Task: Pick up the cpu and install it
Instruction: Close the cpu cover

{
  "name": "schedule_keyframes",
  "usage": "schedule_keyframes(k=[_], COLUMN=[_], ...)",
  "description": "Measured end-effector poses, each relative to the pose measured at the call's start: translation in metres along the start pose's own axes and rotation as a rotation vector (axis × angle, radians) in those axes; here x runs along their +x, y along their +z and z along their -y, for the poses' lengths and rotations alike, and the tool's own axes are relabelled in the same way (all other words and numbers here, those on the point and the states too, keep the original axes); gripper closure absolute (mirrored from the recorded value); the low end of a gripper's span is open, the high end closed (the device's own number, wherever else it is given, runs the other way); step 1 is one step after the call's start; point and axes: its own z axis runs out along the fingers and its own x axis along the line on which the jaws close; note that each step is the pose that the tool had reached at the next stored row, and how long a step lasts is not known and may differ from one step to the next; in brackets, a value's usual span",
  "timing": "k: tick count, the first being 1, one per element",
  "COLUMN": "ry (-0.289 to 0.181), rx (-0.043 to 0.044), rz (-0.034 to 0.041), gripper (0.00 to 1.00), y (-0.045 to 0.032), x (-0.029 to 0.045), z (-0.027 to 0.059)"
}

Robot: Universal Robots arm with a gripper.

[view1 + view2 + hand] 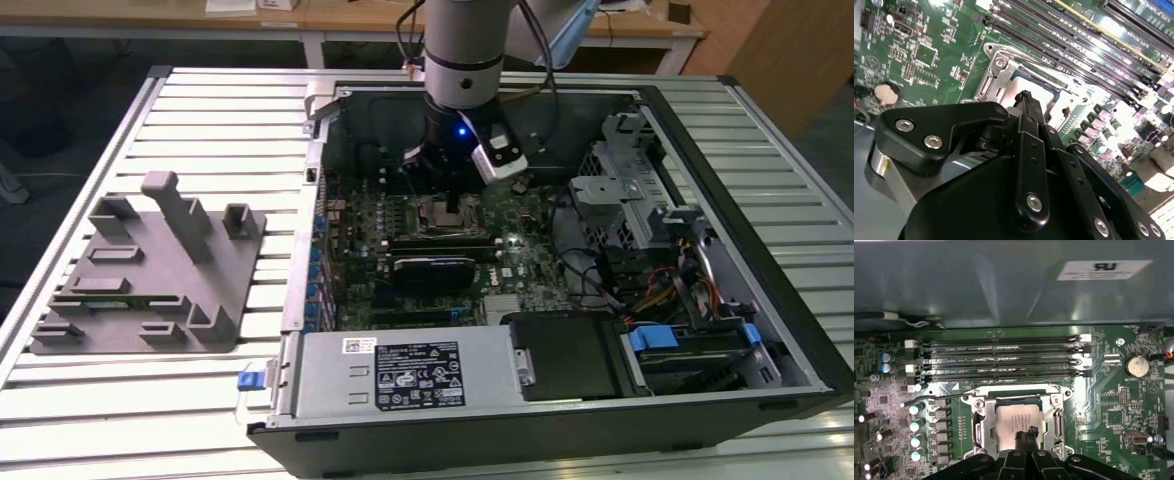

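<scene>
Gripper (1025, 434): fingers pressed together, tip right over the cpu (1013, 415) | cpu lay flat inside the socket (980, 426) frame on the motherboard (1114, 405) | Worry: a hard push or a crooked chip could bend tiny pins.

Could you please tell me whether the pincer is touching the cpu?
Cannot tell. In the first wrist view the pincer overlaps the cpu in its socket; contact or gap is hidden.
</scene>
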Motion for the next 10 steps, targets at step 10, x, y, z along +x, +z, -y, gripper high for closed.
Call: schedule_keyframes(k=[10], ry=[-0.003], rx=[0.0001], rz=[0.0003], gripper=[0.89], y=[0.0003], x=[0.0030], z=[0.0001])
